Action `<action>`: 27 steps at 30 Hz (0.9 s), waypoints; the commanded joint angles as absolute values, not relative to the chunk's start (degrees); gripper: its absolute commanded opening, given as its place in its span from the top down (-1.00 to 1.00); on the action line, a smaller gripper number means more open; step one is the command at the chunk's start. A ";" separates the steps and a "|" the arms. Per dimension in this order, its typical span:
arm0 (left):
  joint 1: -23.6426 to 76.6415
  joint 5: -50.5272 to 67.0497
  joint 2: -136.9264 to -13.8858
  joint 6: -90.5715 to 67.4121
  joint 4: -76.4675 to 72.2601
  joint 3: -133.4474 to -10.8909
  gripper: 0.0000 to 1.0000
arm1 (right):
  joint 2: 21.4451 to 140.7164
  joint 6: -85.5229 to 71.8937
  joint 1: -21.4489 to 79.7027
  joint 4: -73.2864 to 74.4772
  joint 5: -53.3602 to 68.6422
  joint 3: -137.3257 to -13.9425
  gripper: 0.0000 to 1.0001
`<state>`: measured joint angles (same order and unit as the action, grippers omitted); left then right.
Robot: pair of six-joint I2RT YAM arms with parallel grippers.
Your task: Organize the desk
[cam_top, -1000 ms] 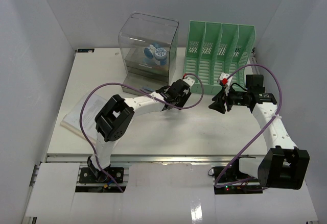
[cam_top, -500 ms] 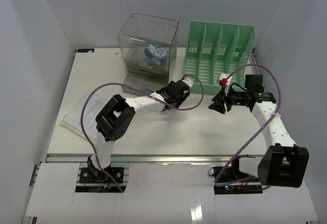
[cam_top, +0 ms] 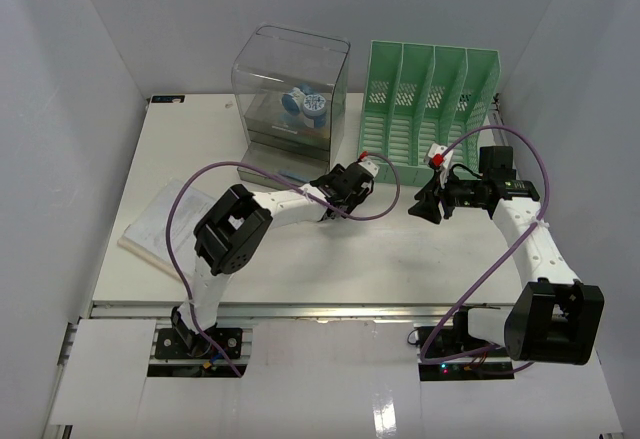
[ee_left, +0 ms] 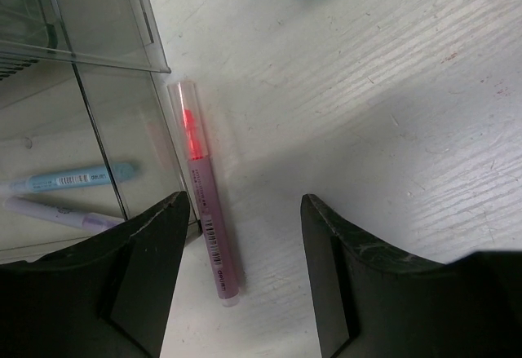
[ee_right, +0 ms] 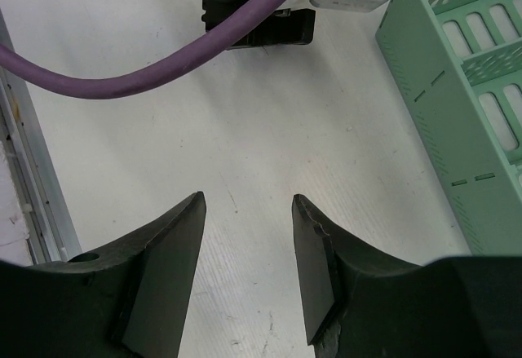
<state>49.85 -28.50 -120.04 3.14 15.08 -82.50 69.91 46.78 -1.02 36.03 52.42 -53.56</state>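
Pen (ee_left: 208,211) lies along drawer box (ee_left: 106,56) edge, left jaws spread.

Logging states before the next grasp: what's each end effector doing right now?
Left end effector: open, nothing gripped; pink pen lies on the desk below it.
Right end effector: open, holding nothing.

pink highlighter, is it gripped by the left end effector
No, the pink highlighter lies flat on the desk by the clear box, the left end effector open above it.
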 commanded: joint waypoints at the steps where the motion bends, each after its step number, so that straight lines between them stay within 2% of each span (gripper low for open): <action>1: 49.75 -31.51 -120.57 2.72 16.43 -83.06 -0.38 | 70.14 47.37 -1.05 36.30 53.08 -53.70 -0.07; 9: 49.75 -31.43 -121.82 -0.16 18.34 -82.58 -0.40 | 70.26 47.37 -1.14 36.39 53.00 -53.75 -0.08; 27: 49.75 -22.09 -121.01 -15.79 21.20 -80.56 -0.39 | 70.21 47.37 -1.14 36.58 53.25 -53.79 -0.08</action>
<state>49.59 -28.52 -120.42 -11.38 15.72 -82.54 70.28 46.85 -1.02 36.12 52.45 -53.56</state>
